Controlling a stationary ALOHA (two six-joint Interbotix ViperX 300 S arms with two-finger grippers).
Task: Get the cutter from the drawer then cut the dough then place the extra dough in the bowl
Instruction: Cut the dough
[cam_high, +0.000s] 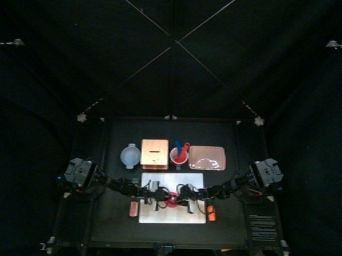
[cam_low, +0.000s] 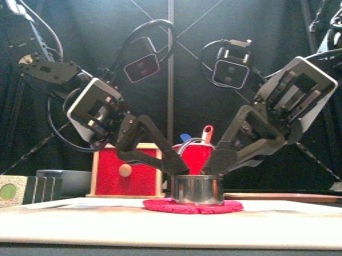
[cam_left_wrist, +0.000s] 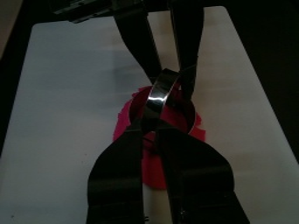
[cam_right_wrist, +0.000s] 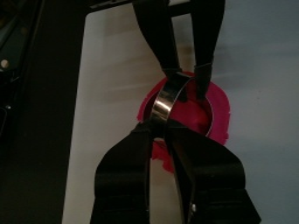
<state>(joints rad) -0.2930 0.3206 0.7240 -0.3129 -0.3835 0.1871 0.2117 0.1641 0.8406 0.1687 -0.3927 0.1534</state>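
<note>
Since the cutter (cam_low: 198, 188) stands upright on the pink dough (cam_low: 194, 207), my read is we're in the cut step, with the drawer fetch done. Back left: blue-grey bowl (cam_high: 130, 155), then wooden box (cam_high: 155, 152), both well apart from the work, so the arms have room. Left gripper (cam_left_wrist: 160, 129) comes in low from the left, jaws pressed in on the cutter's rim, pinching the handle strap as far as I can tell. Cutter and dough sit mid white cutting board (cam_left_wrist: 70, 87). Red cup (cam_high: 179, 152) is straight behind. Right gripper (cam_right_wrist: 163, 125) mirrors the left on the opposite rim and looks likewise pinched on the metal. Opposed grips probably keep the ring level, so the push goes straight down without rocking. Pink tray (cam_high: 209, 157) is back right, unused. Dough rim shows all round the cutter's base, so the extra isn't lifted and the bowl drop is still to do.
</note>
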